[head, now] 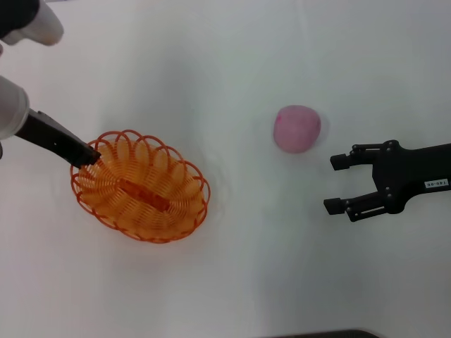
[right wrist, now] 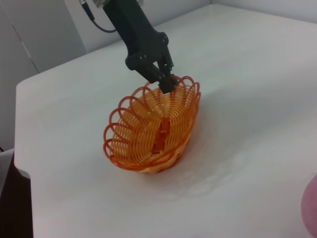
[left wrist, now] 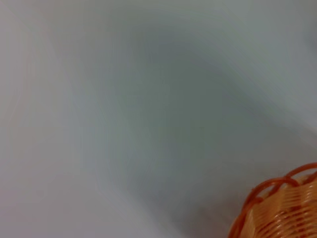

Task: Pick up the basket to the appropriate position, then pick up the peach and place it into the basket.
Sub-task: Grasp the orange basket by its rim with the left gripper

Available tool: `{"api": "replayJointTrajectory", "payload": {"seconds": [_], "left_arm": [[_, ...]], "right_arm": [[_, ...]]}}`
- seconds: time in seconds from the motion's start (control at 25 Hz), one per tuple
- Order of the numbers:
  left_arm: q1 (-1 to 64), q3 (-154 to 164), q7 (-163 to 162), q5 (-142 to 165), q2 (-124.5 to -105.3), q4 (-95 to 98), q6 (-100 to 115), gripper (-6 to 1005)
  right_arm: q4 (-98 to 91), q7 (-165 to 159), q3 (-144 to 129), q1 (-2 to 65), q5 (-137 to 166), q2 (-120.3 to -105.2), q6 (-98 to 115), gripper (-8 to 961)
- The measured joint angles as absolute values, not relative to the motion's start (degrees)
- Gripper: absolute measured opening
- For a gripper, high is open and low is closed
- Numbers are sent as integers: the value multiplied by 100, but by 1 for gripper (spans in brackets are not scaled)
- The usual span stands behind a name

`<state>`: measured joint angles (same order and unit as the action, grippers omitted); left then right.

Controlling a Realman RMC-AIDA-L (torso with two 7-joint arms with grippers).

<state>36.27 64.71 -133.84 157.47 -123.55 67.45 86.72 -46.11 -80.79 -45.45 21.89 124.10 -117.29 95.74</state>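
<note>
Basket sits on the white table, its scalloped rim pinched by the left gripper, which is clamped on the edge nearest that arm. Well apart, the right gripper hovers with its fingers spread wide, and the pink peach lies just beyond its fingertips.

The white table is evenly and brightly lit; only a faint shadow is cast beside the shallow orange looped-wire basket. The left wrist view is blurred except for the basket.
</note>
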Motion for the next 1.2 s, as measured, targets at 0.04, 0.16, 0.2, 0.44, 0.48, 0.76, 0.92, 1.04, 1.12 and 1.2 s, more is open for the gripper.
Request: {"api": "replayJointTrajectory", "payload": {"seconds": [0.04,0.16,0.2,0.44,0.48,0.76,0.92,1.04,1.12,1.2], "left_arm": [[3662,6385,-13418,15748,-12353,6747,8745,113],[3839,5882,-13488,15736,-12350,6730,9112,102],[3893,5708,-13512,15724,-12350,6716,9231,98],[4056,5024,-13753,15655,-12334,6688,9708,61],[4057,5005,-13776,15631,-12334,6690,9749,61],[4051,4749,-14267,15376,-12335,6675,9878,60],[4012,4577,-14539,15006,-12342,6598,10041,59],[3963,4525,-14713,14818,-12360,6498,10072,59],[3908,4512,-14846,14672,-12372,6439,10074,58],[3857,4512,-14948,14548,-12380,6424,10029,58]], "right_arm": [[-4613,-8089,-4546,2189,12411,-11729,9574,909],[-4615,-8097,-4550,2188,12411,-11731,9575,908],[-4616,-8099,-4549,2188,12411,-11732,9575,907],[-4624,-8116,-4551,2188,12411,-11737,9575,904],[-4634,-8117,-4560,2188,12411,-11744,9575,903],[-4760,-8123,-4569,2172,12410,-11796,9581,900],[-4764,-8138,-4584,2163,12409,-11797,9582,897],[-4763,-8138,-4583,2154,12410,-11797,9582,896],[-4764,-8137,-4581,2153,12410,-11796,9580,895],[-4764,-8131,-4579,2156,12410,-11795,9573,894]]}}
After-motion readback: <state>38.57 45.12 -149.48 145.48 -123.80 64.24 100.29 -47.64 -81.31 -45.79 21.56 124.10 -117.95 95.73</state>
